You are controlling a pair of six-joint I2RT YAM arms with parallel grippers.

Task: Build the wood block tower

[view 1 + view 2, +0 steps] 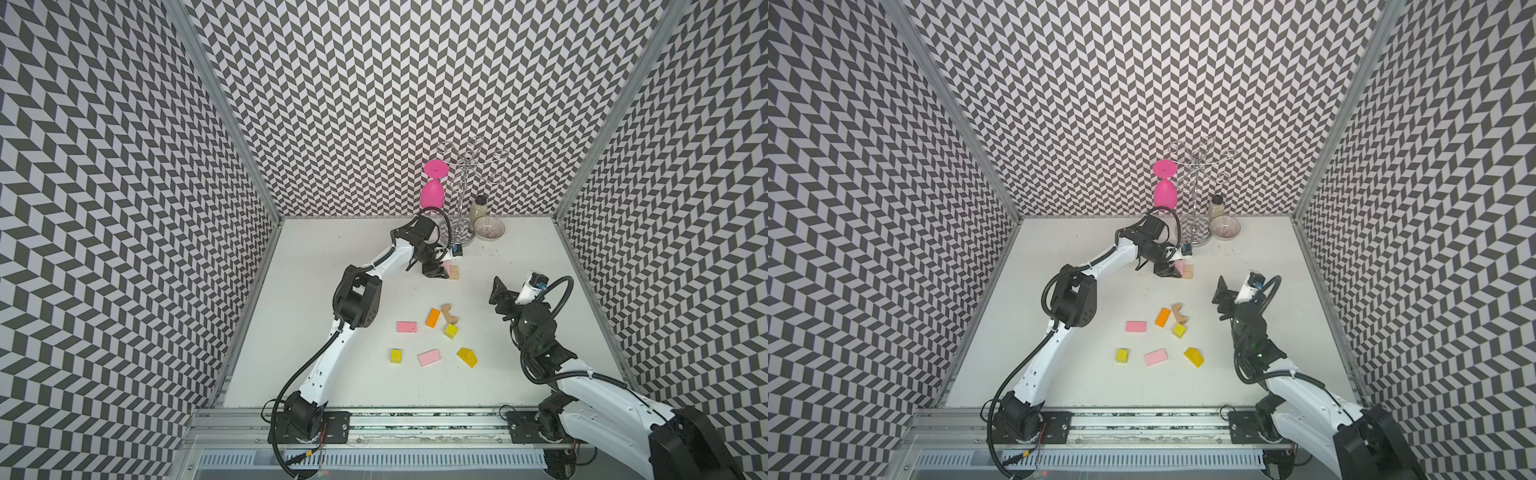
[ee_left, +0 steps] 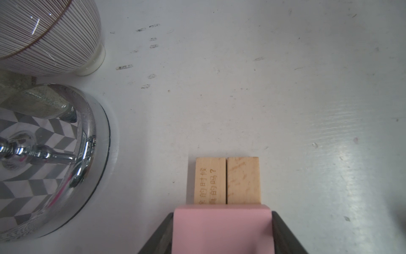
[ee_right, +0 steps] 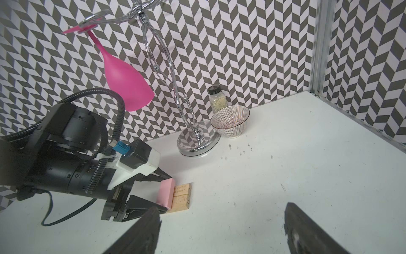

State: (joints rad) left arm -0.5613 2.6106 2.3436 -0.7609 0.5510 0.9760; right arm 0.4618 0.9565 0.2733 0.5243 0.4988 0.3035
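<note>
Two tan bars [image 1: 454, 272]: flat on table [image 3: 307, 165], side by side w/ long sides touching, just in front of chrome stand [image 3: 191, 147], on robot's side of its base; one has printed characters on top.
Tower [image 1: 1188, 272]: only that tan pair as base layer, same spot by the stand.
Held pink bar [image 3: 165, 193]: on its edge, crosswise over one end of the tan pair; resting on them or just clear, can't tell.
L gripper [image 2: 222, 214]: jaws pinching held pink bar, a finger at each end, just in front of the stand.
R gripper [image 1: 497, 292]: jaws spread wide, nothing between; apart from the stand, robot-ward & to its right in both top views.
Scattered: 7 more pcs, all on table, well apart from the stand on robot's side.
Closest to stand: orange bar [image 1: 432, 318] & tan arch [image 1: 449, 314], just beside each other.
Next out: nearer pink bar [image 1: 406, 327]; nearer yellow cube [image 1: 451, 331], just beside the arch.
Farthest from stand: far yellow cube [image 1: 396, 356], far pink bar [image 1: 429, 357], yellow roof piece [image 1: 467, 357], in a loose row, apart.
Striped bowl [image 3: 230, 121]: upright, just beside stand base.
Spice jar [image 3: 217, 99]: behind bowl, near the stand.
Magenta goblet [image 3: 127, 79]: hangs upside down from a stand arm by its foot.
</note>
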